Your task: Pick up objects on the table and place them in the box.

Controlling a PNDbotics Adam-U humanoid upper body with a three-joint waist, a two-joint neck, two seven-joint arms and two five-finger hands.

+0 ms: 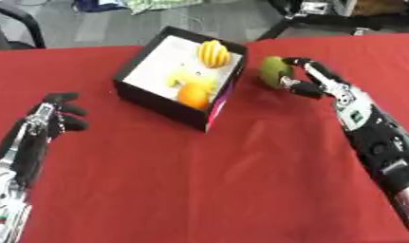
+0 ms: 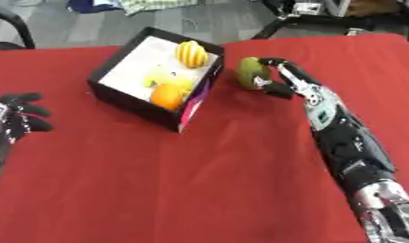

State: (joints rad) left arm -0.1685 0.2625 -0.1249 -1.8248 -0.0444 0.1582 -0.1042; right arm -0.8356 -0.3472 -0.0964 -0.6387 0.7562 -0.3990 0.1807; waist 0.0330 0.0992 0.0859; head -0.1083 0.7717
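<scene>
Three fruits are seen in the black box: a ribbed yellow one at the far wall, a pale yellow one, an orange. Just right of it, the green fruit, long axis upright, is pinched by the right hand. The left hand is raised with fingers open, empty

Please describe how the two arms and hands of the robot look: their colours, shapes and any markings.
Both arms are mostly black. The right hand has slim black fingers with silver parts at the joints; behind it the forearm carries a pale grey panel with a small green mark, then bulky black segments and a silver joint near the bottom edge. The left hand is black too, with silver metal links along its forearm. I see no loose cables.
</scene>
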